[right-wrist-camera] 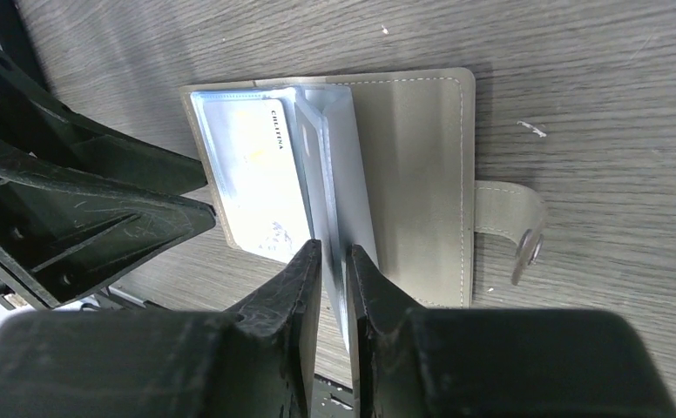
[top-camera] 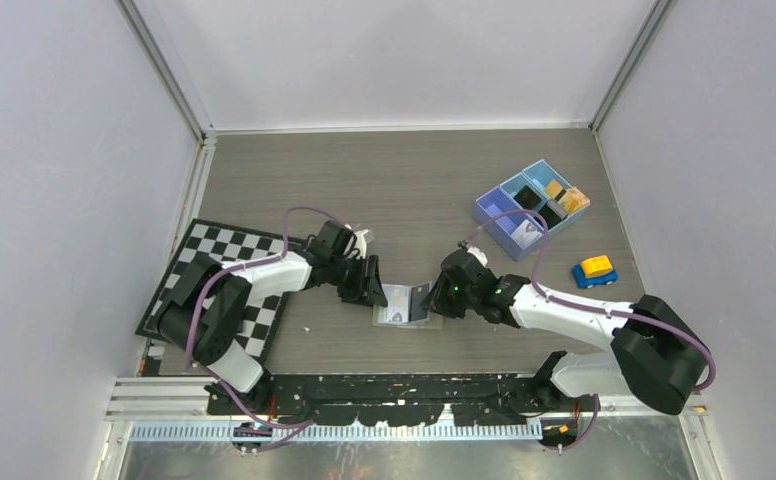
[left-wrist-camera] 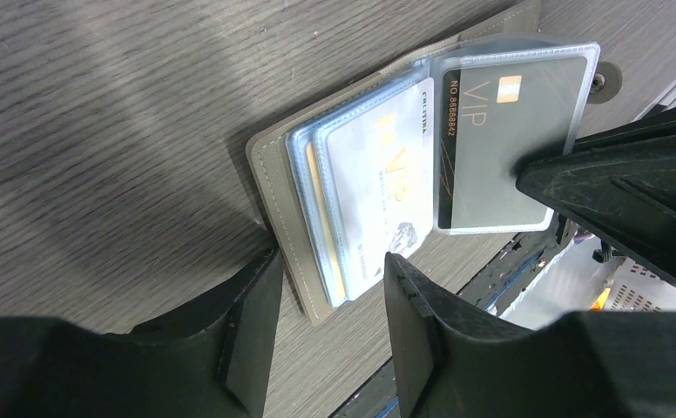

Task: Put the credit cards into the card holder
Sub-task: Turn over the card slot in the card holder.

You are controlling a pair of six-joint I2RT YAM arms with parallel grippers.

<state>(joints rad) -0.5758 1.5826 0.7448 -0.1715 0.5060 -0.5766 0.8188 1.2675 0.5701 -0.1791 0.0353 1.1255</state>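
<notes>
From above, the card holder point(top-camera: 401, 304) lies open mid-frame between my left gripper point(top-camera: 372, 285) and right gripper point(top-camera: 432, 298); a whitish card seems to wait in the blue tray point(top-camera: 494, 213), upper right. Left wrist: jaws spread at the holder's lower edge, a whitish card point(left-wrist-camera: 378, 187) and dark card point(left-wrist-camera: 500, 148) sleeved. Right wrist: jaws pinch a clear sleeve point(right-wrist-camera: 352, 174); loading looks part done

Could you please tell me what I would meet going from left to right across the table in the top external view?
checkerboard mat → left gripper → card holder → right gripper → blue tray → toy car
</notes>
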